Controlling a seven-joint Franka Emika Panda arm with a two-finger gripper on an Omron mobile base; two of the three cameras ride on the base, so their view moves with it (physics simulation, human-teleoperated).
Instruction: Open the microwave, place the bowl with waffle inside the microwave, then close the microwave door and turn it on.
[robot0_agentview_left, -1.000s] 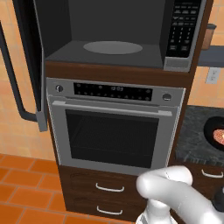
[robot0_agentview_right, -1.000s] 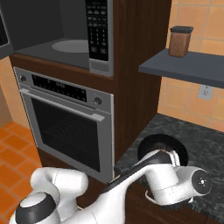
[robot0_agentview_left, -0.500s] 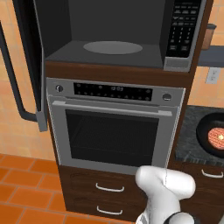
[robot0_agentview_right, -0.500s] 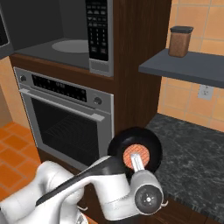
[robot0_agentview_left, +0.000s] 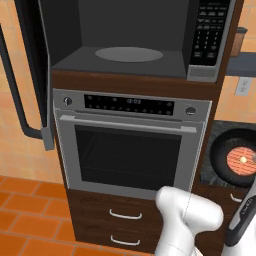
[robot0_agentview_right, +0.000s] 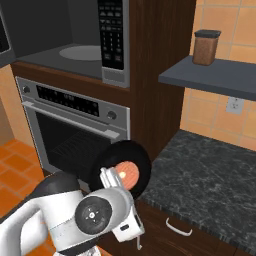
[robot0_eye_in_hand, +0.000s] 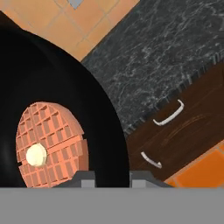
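Jaws pinch the rim of the bowl (robot0_eye_in_hand: 57, 100), my gripper (robot0_eye_in_hand: 111, 177) carrying it with the waffle (robot0_eye_in_hand: 48, 144) inside, off the counter (robot0_agentview_right: 210, 175), below and right of the microwave (robot0_agentview_left: 135, 40). Door (robot0_agentview_left: 32, 65) hangs open. Next, I judge: lift level to the turntable (robot0_agentview_left: 129, 54).

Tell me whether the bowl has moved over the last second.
Yes. The bowl, sitting on the counter a second ago, now hangs lifted off its front edge, nearer the oven.
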